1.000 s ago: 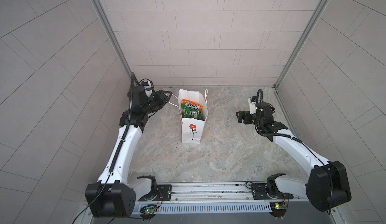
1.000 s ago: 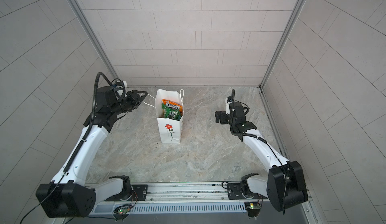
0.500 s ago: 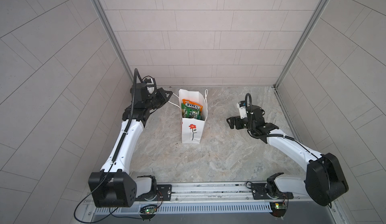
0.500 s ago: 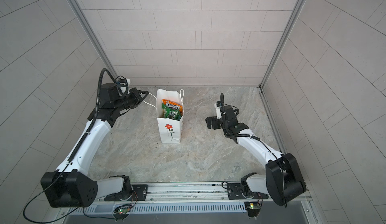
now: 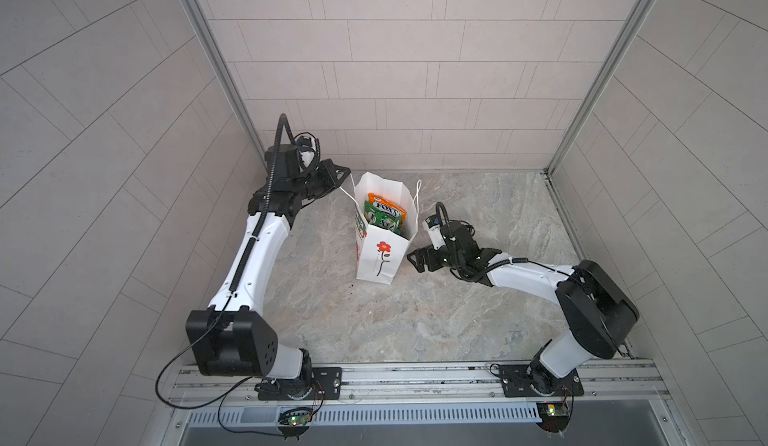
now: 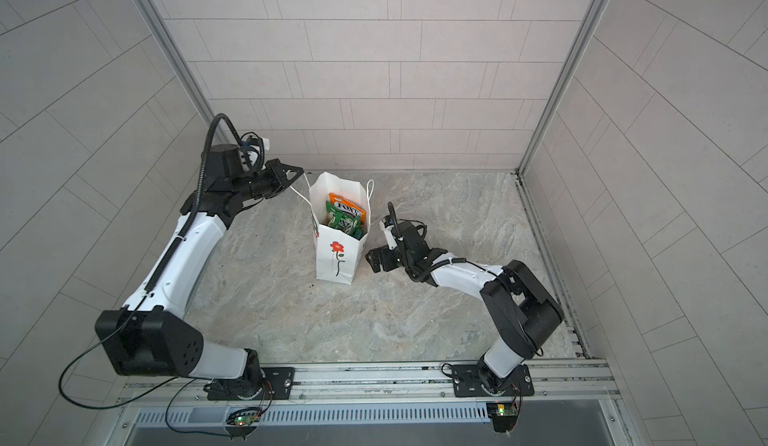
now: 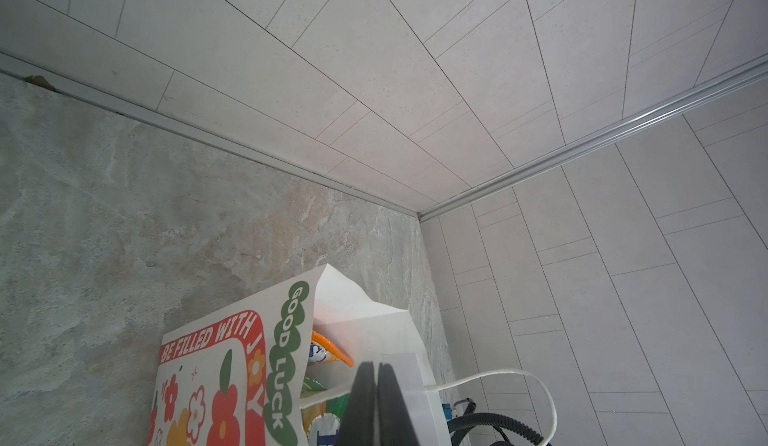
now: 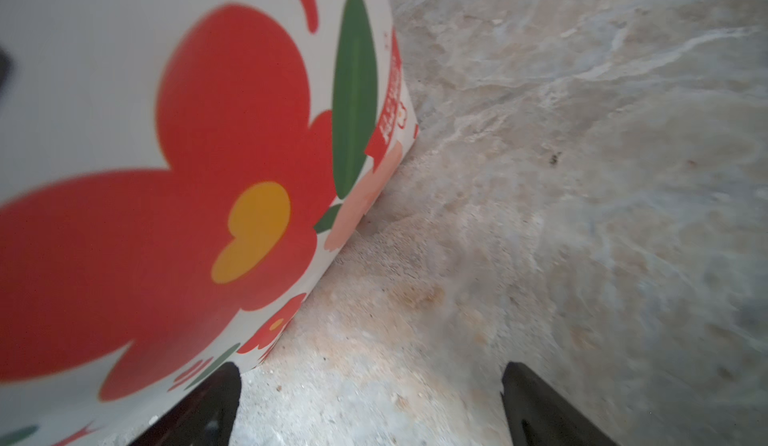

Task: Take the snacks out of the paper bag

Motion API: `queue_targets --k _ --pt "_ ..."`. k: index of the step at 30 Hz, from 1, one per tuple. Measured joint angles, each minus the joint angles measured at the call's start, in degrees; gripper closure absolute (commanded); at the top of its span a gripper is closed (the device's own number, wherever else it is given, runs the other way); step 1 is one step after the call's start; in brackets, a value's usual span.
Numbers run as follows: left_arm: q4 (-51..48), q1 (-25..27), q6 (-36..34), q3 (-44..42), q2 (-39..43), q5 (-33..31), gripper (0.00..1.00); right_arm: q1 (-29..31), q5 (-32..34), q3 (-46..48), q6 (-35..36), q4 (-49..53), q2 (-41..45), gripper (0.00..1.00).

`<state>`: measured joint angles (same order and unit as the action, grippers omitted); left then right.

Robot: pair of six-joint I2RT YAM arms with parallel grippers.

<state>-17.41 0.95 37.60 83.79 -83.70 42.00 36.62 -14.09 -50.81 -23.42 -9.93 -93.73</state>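
Left wrist view — left claw (image 7: 376, 368) pinches cord handle (image 7: 498, 373) of paper bag (image 7: 216, 381) — right claw (image 8: 370, 371) spread alongside.

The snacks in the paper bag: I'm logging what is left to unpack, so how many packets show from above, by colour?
In both top views:
orange packet: 1
green packets: 2
Total showing: 3. Any packets lying deeper in the paper bag are hidden.
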Motion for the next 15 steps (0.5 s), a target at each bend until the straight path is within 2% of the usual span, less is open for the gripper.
queue_targets --k 7,15 --pt "-3.2 2.2 -1.8 8.3 -4.7 1.0 1.0 2.4 -0.9 -6.7 -3.0 -6.1 -9.5 0.01" --pt "-11.5 5.3 -7.7 14.3 -5.3 -0.9 1.0 2.9 -2.7 -14.9 -7.4 -13.0 -20.9 0.01"
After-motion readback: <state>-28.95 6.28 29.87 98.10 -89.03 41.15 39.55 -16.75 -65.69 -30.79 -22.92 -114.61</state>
